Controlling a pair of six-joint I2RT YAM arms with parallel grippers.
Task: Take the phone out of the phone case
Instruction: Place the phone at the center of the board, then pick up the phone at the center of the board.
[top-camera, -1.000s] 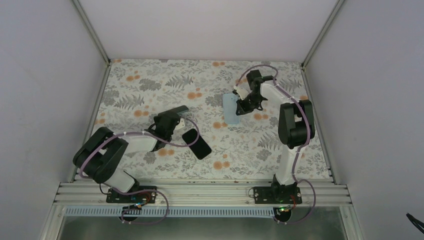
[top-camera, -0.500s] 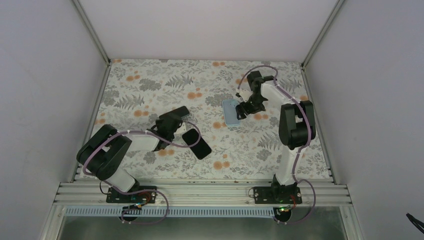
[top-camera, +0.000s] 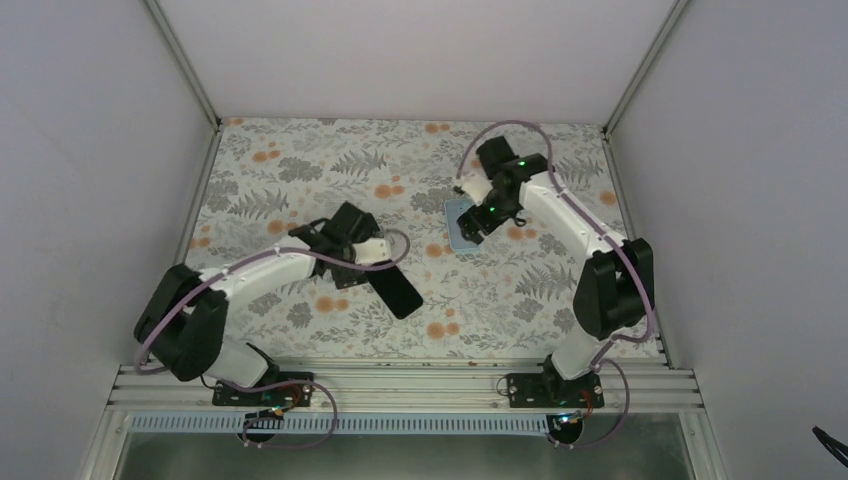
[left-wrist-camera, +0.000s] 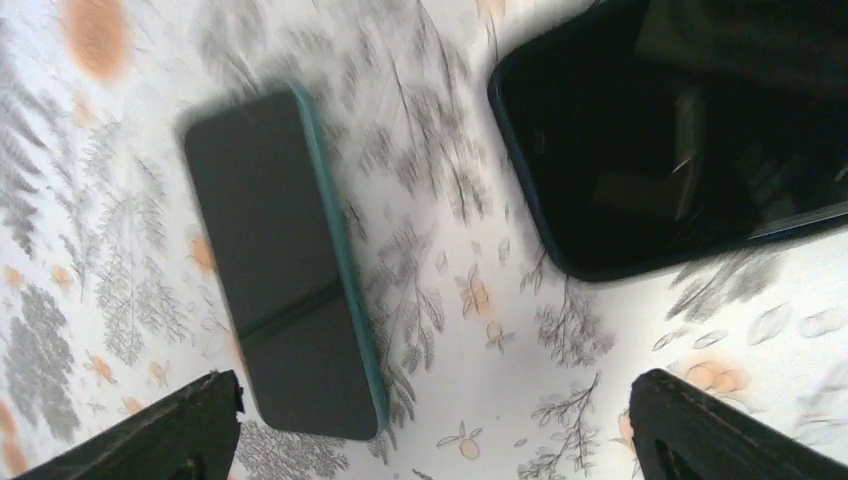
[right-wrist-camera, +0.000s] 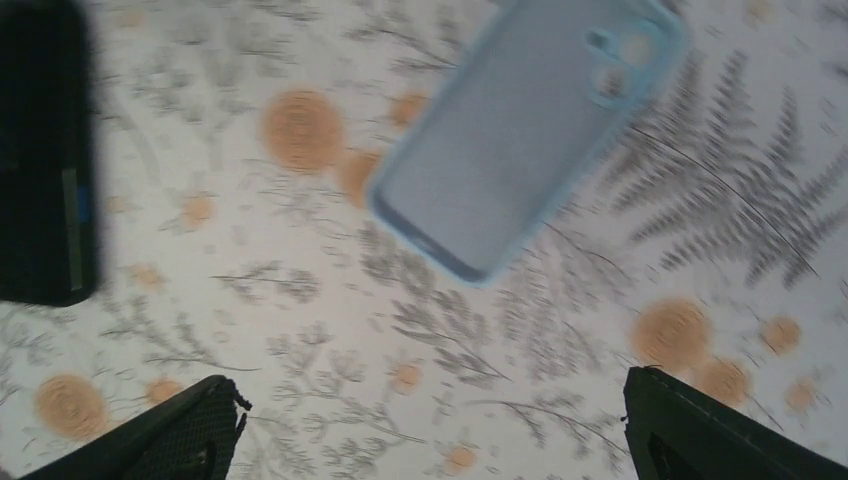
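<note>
The black phone (top-camera: 397, 291) lies bare on the floral table, apart from the phone case. In the left wrist view the phone (left-wrist-camera: 680, 130) fills the upper right. My left gripper (top-camera: 372, 262) hovers just above and left of it, open and empty (left-wrist-camera: 430, 430). The pale-blue phone case (top-camera: 459, 226) lies flat, inside up, its camera cut-out showing in the right wrist view (right-wrist-camera: 525, 130). My right gripper (top-camera: 480, 218) hangs over its right edge, open with nothing between the fingers (right-wrist-camera: 435, 430). In the left wrist view another slab (left-wrist-camera: 280, 270) looks dark with a teal rim.
The floral cloth (top-camera: 300, 170) covers the table between grey walls. An aluminium rail (top-camera: 400, 385) runs along the near edge by the arm bases. A black slab (right-wrist-camera: 40, 150), apparently the phone, sits at the left edge of the right wrist view.
Both grippers have opened. The left let go of the phone and drew up and back; the right released the case, which now lies flat, and its arm rose over it.
</note>
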